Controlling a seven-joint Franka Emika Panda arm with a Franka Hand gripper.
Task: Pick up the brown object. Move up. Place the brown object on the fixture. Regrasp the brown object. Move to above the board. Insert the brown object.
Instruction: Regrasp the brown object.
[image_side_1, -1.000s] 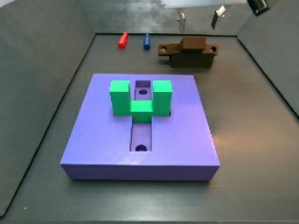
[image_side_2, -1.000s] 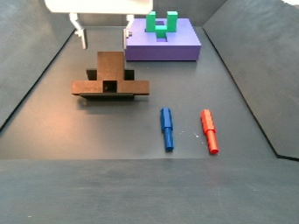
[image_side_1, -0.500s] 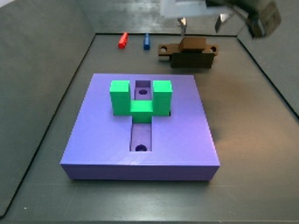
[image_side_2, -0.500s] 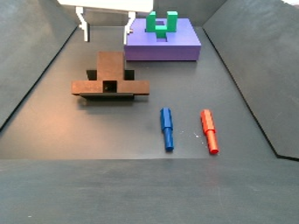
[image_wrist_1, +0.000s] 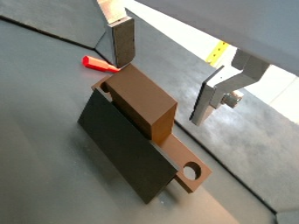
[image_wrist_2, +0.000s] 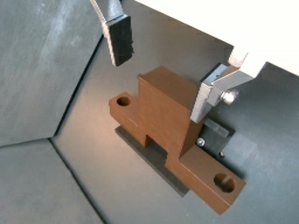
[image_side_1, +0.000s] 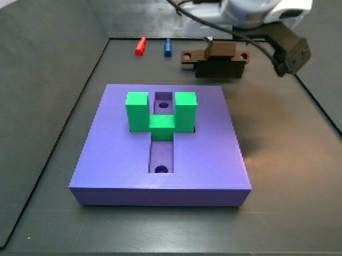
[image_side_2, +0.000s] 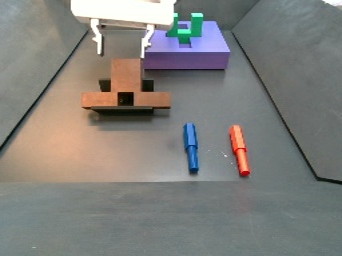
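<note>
The brown object (image_side_2: 124, 84) lies on the fixture (image_side_2: 128, 109) near the tray's back wall; it also shows in a side view (image_side_1: 214, 56). In both wrist views the brown object (image_wrist_1: 140, 96) (image_wrist_2: 163, 122) rests on the dark fixture (image_wrist_1: 122, 153) (image_wrist_2: 214, 134), its holed end sticking out. My gripper (image_side_2: 120, 40) is open and empty, just above the piece, one finger on each side of its bar (image_wrist_1: 170, 68) (image_wrist_2: 163, 63). The fingers do not touch it. The purple board (image_side_1: 114, 150) with the green block (image_side_1: 160, 110) lies apart from the gripper.
A red marker (image_side_2: 239, 149) and a blue marker (image_side_2: 191, 146) lie on the floor beside the fixture; the red one shows in a wrist view (image_wrist_1: 100, 63). The tray's raised walls (image_side_1: 301, 90) run close by.
The gripper has come down a little over the brown object, still open. The brown object and the fixture have not moved.
</note>
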